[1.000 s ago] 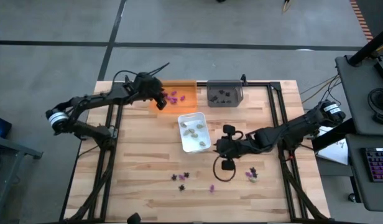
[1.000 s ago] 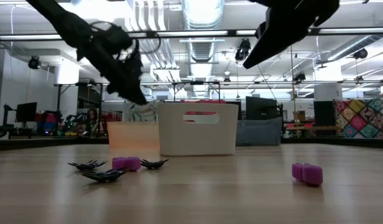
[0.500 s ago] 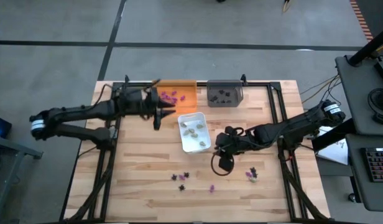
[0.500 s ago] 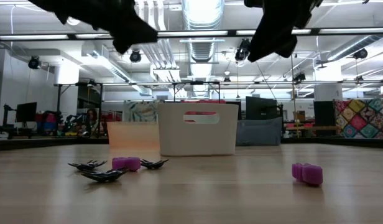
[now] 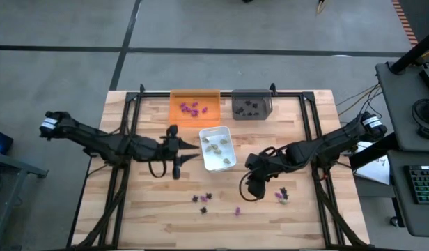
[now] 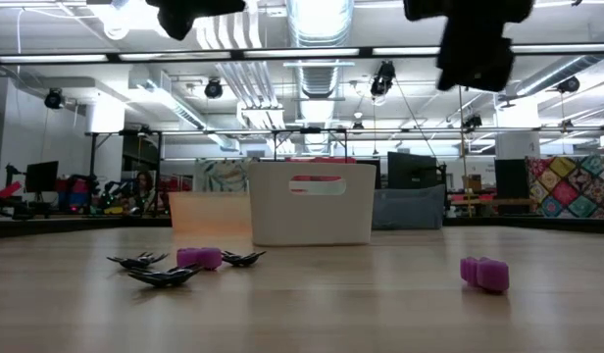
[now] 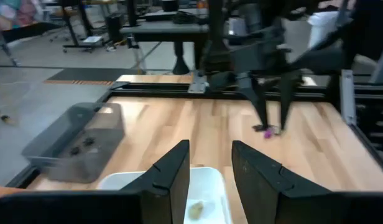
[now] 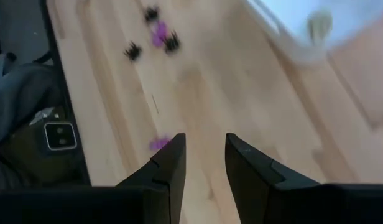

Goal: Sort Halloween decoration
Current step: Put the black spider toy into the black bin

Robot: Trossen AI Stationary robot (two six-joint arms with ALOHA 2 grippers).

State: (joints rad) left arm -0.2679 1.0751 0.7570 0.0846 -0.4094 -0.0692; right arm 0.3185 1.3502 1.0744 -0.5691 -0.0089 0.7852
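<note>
The Halloween decoration is partly sorted: purple pieces (image 5: pixel 193 108) lie in the orange tray (image 5: pixel 211 96), black ones (image 5: pixel 251 106) in the grey tray (image 5: pixel 267 111), beige ones (image 5: pixel 216 145) in the white tray (image 5: pixel 205 159). Loose black and purple pieces (image 5: pixel 203 199) lie near the front edge, with a purple one (image 5: pixel 237 209) and a purple, black and beige cluster to their right. My left gripper (image 5: pixel 192 153) (image 7: pixel 210 155) hovers open, level, just left of the white tray. My right gripper (image 5: pixel 253 188) (image 8: pixel 204 149) hangs open above bare table, slanting down between the loose groups.
Black frame rails (image 5: pixel 308 132) run along the table's left, right and far sides. The three trays stand close together at the far middle. In the low view the loose pieces (image 6: pixel 184 263) and a purple one (image 6: pixel 483 273) lie in front of the trays.
My left gripper has swung away from the orange tray toward the table's near edge, rising, and now points level at the white tray's left side. My right gripper has rolled about its wrist while staying roughly where it was. No decoration piece has moved.
</note>
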